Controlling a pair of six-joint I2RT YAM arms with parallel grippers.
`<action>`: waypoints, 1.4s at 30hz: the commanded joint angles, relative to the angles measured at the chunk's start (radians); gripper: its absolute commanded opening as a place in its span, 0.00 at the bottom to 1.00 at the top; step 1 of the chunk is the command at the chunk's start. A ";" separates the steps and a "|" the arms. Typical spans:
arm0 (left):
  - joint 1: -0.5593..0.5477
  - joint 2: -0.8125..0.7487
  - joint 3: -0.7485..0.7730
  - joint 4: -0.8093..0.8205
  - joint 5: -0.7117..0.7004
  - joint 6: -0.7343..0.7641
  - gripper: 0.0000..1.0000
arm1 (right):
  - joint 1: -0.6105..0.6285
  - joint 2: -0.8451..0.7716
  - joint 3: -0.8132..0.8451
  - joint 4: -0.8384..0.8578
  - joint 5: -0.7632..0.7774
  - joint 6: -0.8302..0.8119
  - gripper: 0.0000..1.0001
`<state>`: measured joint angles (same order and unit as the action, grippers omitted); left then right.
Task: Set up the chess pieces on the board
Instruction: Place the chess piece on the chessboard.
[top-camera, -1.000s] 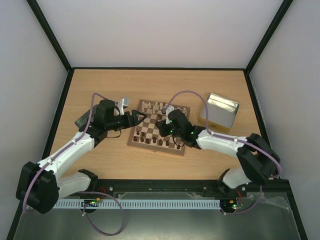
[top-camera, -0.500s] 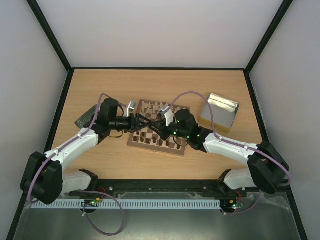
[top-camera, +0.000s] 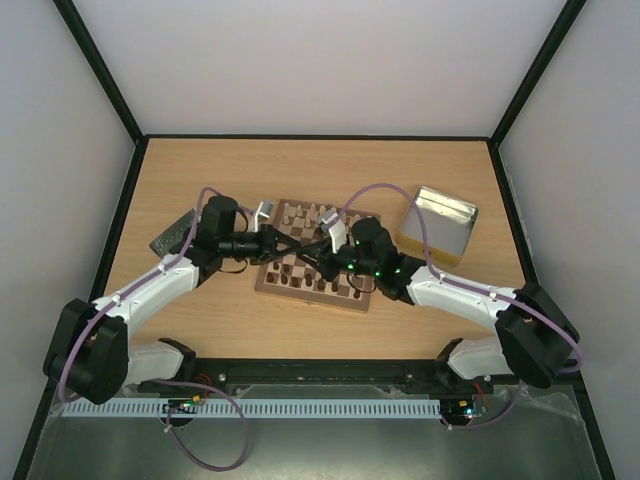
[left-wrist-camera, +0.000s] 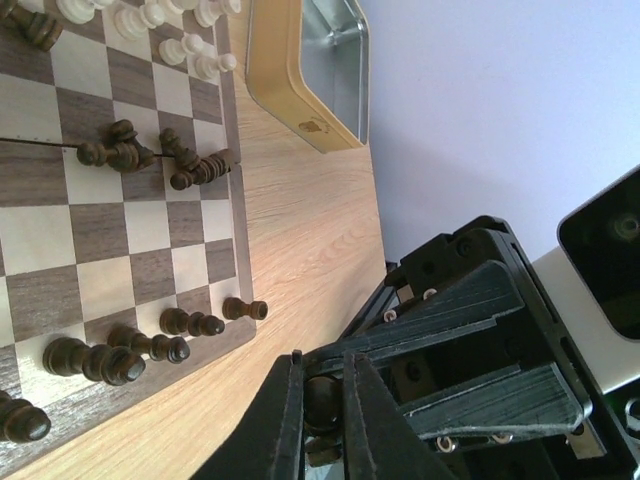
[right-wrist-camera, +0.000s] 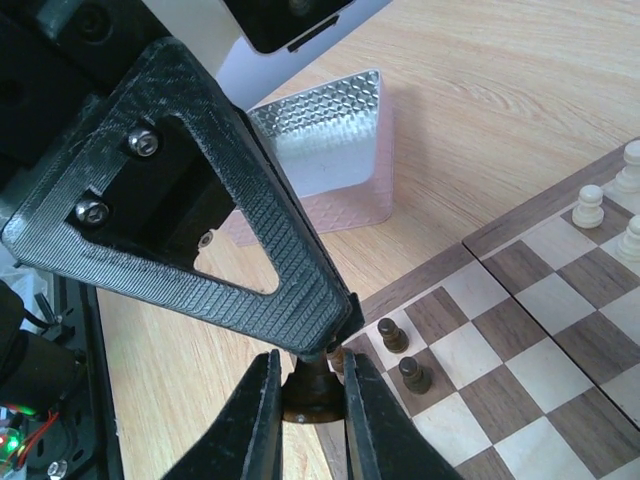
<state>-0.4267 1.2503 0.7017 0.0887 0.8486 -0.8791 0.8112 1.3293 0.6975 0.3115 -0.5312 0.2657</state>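
Wooden table (top-camera: 300, 165): chessboard (top-camera: 300, 298), open tin (top-camera: 428, 241), grey lid (top-camera: 170, 237).

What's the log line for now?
phase: apparent handover over square wooden chessboard | left claw: shut on small dark brown wooden chess piece | right claw: shut on same piece

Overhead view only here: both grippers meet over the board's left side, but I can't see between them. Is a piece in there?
Observer: Yes. The right wrist view shows the right gripper shut on the base of a dark piece.
Operator: And the left one, is it gripping or just nearby?
Observer: Gripping. Its own camera shows the left gripper shut on a dark piece as well, seemingly the same one, so both hold it at once.
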 joint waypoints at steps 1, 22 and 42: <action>0.003 0.003 0.012 0.005 0.010 0.015 0.02 | -0.002 -0.015 0.018 -0.001 0.043 0.020 0.16; -0.416 0.321 0.329 -0.539 -1.119 0.379 0.02 | -0.015 -0.352 -0.161 -0.348 0.868 0.510 0.67; -0.407 0.405 0.308 -0.465 -1.009 0.361 0.05 | -0.019 -0.329 -0.163 -0.362 0.849 0.516 0.67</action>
<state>-0.8398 1.6344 1.0119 -0.3981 -0.1883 -0.5167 0.7979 0.9955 0.5442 -0.0257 0.2806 0.7643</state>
